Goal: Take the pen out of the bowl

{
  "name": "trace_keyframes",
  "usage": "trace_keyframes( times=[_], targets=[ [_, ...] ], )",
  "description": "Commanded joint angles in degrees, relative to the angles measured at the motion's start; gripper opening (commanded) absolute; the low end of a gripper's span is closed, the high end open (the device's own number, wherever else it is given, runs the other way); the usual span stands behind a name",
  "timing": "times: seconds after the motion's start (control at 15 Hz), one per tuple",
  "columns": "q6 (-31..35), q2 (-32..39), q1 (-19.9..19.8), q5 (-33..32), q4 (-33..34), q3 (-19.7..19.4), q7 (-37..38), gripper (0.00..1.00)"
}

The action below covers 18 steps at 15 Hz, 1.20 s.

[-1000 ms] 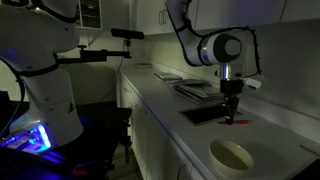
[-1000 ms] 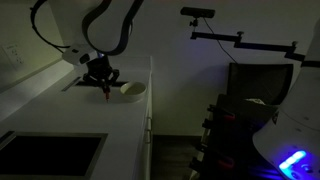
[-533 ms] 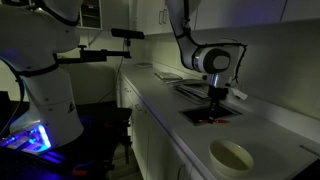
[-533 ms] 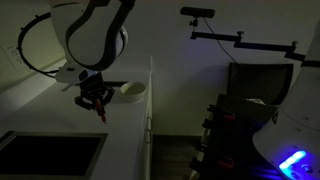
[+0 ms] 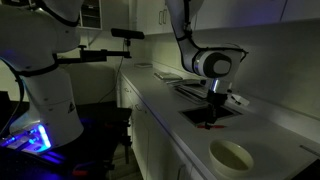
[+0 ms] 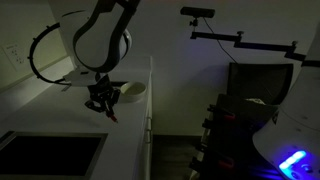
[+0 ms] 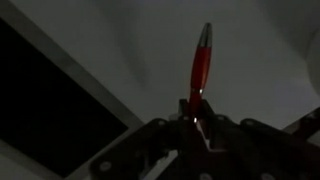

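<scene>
In the wrist view the dark tray fills the left side, with its pale edge running on a slant. To the right of it lies bare table. Right of centre is the pen, clamped at its lower end between the 2 fingers, which are clenched on it. Its long axis runs up the picture away from the fingers, leaning a little to the right. The red barrel ends in a silvery tip at the top.

In an exterior view the tray lies at lower left. Further right the fingers hang above the table with the pen sticking out beneath them, at a slant. Its free end points down toward the table and slightly to the right. The bowl stands just beyond, to the right, apart from the pen.

In an exterior view the fingers hang low over the table beside the tray. The bowl sits to the right, nearer the camera and well apart from them. The pen is too small to make out clearly there.
</scene>
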Motion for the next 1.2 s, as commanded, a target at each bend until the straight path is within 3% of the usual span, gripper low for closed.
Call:
trace_keyframes(
  times=[0.0, 0.07, 0.13, 0.47, 0.53, 0.6, 0.67, 0.73, 1.13],
  targets=[
    [-0.9, -1.1, -1.0, 0.2, -1.4, 0.1, -10.3, 0.04],
    [-1.5, 0.4, -7.7, -7.9, -1.7, 7.3, -5.7, 0.04],
    [-1.7, 0.5, -8.3, -9.4, -2.2, 7.8, -5.8, 0.04],
    [-1.4, 2.6, -18.8, -20.4, -5.0, 18.2, -5.0, 0.04],
    [-1.4, 2.6, -19.3, -21.5, -5.4, 18.5, -5.0, 0.04],
    [-1.8, 2.9, -20.1, -21.9, -5.4, 19.1, -5.0, 0.12],
    [-2.1, 2.8, -20.7, -21.9, -5.5, 19.3, -5.0, 0.40],
    [-1.8, 2.5, -20.2, -21.5, -5.3, 18.5, -5.0, 0.40],
    [0.3, 1.9, -24.8, -19.8, -6.4, 21.7, -5.0, 0.85]
  ],
)
